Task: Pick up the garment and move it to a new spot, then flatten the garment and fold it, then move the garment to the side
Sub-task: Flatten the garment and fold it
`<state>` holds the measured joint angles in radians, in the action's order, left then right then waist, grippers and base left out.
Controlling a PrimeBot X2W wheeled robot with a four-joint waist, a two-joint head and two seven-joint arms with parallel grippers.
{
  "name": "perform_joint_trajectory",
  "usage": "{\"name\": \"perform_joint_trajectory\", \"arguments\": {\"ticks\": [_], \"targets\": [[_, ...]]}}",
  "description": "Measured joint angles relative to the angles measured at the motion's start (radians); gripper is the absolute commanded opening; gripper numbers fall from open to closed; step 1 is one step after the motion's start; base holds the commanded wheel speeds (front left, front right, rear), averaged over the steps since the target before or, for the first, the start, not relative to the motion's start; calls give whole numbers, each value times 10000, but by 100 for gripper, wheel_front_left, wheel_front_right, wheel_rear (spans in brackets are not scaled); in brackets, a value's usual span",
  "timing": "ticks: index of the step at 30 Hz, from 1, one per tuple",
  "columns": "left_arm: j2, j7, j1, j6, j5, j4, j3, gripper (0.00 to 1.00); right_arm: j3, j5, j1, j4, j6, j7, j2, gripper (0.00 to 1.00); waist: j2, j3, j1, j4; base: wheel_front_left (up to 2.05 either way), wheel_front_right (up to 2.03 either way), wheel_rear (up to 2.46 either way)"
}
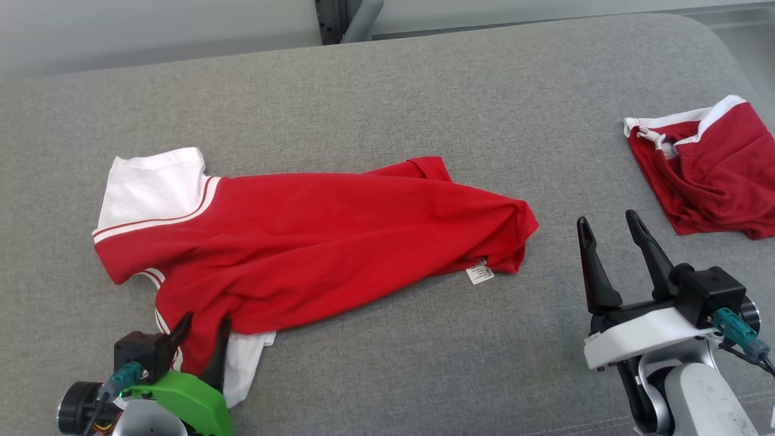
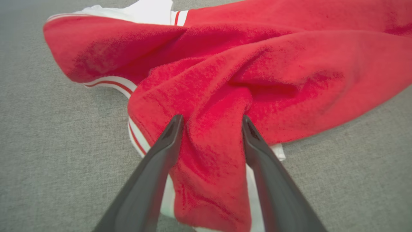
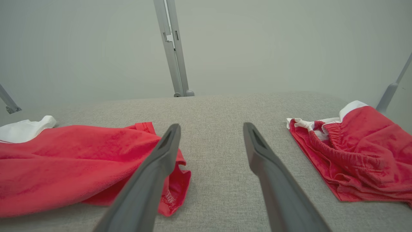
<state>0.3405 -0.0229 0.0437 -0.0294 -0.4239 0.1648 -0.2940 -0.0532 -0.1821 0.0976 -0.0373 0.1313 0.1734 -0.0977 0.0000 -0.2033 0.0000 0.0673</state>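
The garment [image 1: 315, 242] is a red shirt with white sleeves and striped trim, lying crumpled and stretched sideways across the grey cushion [image 1: 387, 91]. My left gripper [image 1: 206, 319] is at its near left corner. In the left wrist view the left gripper [image 2: 211, 118] has its jaws apart, astride a bunched fold of the red cloth [image 2: 257, 64]. My right gripper [image 1: 606, 218] hovers open to the right of the shirt's hem, with nothing between its fingers. In the right wrist view the right gripper [image 3: 210, 125] has the shirt [image 3: 64, 167] on its left.
A second red garment with a white waistband [image 1: 708, 169] lies crumpled at the far right [image 3: 354, 151]. A white label [image 1: 479, 272] hangs from the shirt's right hem. A grey metal post [image 1: 339, 21] rises behind the cushion's far edge.
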Motion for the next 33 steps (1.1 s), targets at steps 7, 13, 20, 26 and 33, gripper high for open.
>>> {"name": "perform_joint_trajectory", "arguments": {"ticks": [7,13,20,26,33], "targets": [[238,123,352,-221,349,-468,50,0,-38,-92,159,-33,0,50,21,100,0,-167,0,-7,0,0,0],[566,255,1253,-324,702,-1348,207,0,71,-176,364,-61,0,132,73,100,0,-422,0,60,0,0,0],[943,-29,2731,-63,570,-579,548,0,-171,-353,783,-268,0,288,209,100,0,-887,0,432,0,0,0],[1012,441,3825,491,234,1319,769,100,-405,-514,1104,-610,0,491,293,100,0,-1312,0,896,0,0,0],[738,1716,4582,627,178,2742,871,100,-433,-554,1274,-892,0,663,336,100,0,-1629,1,1281,0,0,0]]}}
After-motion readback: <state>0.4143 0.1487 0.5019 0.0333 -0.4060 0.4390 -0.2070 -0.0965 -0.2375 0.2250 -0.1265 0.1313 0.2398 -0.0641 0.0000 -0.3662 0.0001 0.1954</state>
